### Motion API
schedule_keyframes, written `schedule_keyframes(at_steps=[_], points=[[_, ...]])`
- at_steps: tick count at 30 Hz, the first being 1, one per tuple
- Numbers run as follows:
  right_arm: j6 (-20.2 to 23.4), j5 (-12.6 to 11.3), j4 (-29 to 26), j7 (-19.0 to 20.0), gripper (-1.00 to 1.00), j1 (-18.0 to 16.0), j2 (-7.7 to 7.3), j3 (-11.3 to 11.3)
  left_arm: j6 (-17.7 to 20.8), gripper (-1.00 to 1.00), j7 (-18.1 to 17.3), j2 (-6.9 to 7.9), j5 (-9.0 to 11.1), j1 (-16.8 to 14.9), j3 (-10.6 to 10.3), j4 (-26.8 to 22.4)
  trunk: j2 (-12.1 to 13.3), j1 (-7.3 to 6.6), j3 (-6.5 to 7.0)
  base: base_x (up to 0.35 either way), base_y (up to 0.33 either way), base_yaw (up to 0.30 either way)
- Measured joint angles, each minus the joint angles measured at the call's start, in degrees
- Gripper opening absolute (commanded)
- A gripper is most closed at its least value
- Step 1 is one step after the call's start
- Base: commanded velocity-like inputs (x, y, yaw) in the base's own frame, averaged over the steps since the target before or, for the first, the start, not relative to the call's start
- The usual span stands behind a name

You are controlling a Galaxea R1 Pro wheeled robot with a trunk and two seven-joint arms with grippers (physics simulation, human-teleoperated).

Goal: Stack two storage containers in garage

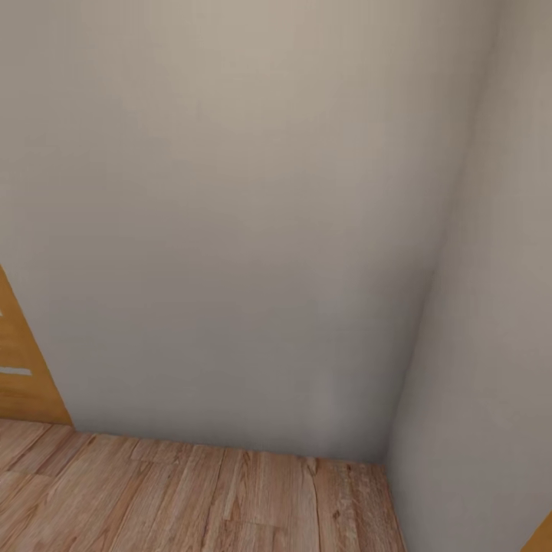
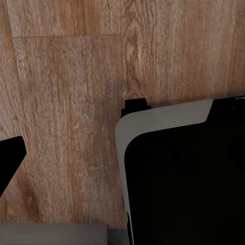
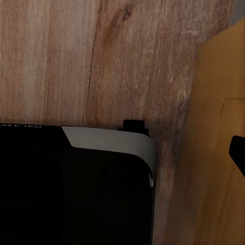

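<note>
In the corner ahead of me, two plain pale walls point(image 1: 230, 215) meet at the far right, and a light wood-plank floor point(image 1: 192, 498) runs along their foot. At the left edge stands a yellow-orange door point(image 1: 23, 368) with a pale strip on it, and a sliver of the same colour shows at the near right corner.

My left wrist camera looks down on planks point(image 2: 66, 102) and on my own base point(image 2: 189, 178), black with a pale grey rim. A dark tip point(image 2: 9, 161) cuts in at one edge; it may be a finger of my left end effector, and I cannot tell how far that one is open or whether it holds anything.

My right wrist camera shows the base point(image 3: 71, 189) too, with faint white lettering along its edge, too small to read. Beside it lies a yellow-orange panel point(image 3: 214, 127), and a dark tip point(image 3: 238, 153) pokes in. The right end effector's opening I cannot tell either.

I see neither container from here.
</note>
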Motion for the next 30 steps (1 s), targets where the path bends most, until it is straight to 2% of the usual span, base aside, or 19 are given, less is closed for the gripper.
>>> schedule_keyframes(at_steps=[18, 30], points=[[0.0, 0.0, 0.0, -0.02, 1.0, 0.0, 0.0, 0.0, 0.0, 1.0, 0.0, 0.0, 0.0, 0.0, 0.0, 0.0, 0.0, 0.0, 0.0, 0.002, 0.0, 0.091], [0.0, -0.02, 0.0, -0.01, 1.0, 0.0, 0.0, 0.0, -0.02, 1.0, 0.0, 0.01, 0.0, 0.0, 0.0, 0.0, 0.0, -0.01, 0.0, 0.133, 0.041, 0.004]])
